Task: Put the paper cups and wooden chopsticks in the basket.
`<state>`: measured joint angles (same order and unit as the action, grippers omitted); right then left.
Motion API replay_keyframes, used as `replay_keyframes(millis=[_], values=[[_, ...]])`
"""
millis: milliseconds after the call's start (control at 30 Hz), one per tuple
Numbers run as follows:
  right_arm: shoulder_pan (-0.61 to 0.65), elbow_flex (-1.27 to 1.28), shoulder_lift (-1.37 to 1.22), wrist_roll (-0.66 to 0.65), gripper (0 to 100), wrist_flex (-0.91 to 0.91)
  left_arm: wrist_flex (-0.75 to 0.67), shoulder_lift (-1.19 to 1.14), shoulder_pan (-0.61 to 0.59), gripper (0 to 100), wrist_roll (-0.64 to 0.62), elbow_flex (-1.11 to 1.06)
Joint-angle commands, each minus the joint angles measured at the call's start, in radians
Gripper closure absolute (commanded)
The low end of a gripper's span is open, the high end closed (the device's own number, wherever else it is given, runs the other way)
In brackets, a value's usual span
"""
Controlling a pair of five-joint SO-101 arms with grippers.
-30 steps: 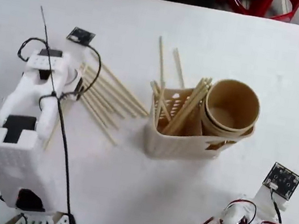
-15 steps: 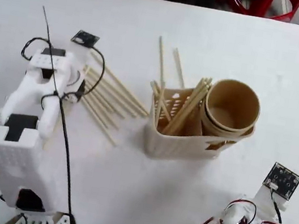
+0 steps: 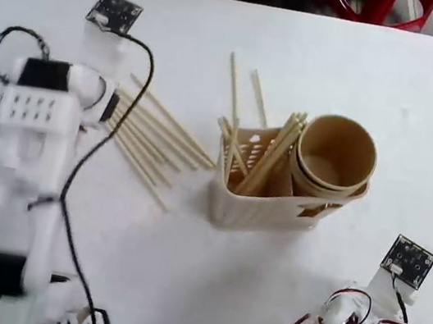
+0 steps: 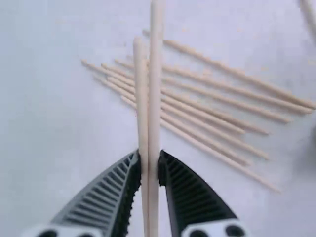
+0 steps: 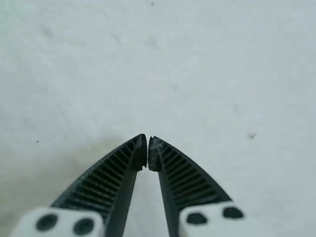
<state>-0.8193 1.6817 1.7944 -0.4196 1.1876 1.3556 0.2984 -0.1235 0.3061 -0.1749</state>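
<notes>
Over the white counter, the left claw pinches two pale wooden chopsticks side by side, above the loose fan of remaining sticks. Apart from that fan stands the cream slotted plastic basket, already holding several chopsticks and the stacked tan paper cups. The right claw is pressed together on nothing, over bare counter. Long lengths jut past the grip, so the pair could swivel, slip free, or snag the upright sticks at the basket.

White table, with a red curved frame beyond its far edge.
</notes>
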Motion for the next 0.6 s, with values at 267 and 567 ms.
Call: replay_keyframes(millis=[267,567], values=[[-0.007,0.009,0.008,0.003,97.9,-0.01,-0.031,0.628,0.427,98,-0.11,0.075],[-0.007,0.009,0.008,0.003,97.9,-0.01,-0.425,0.627,0.802,98,-0.198,0.133]])
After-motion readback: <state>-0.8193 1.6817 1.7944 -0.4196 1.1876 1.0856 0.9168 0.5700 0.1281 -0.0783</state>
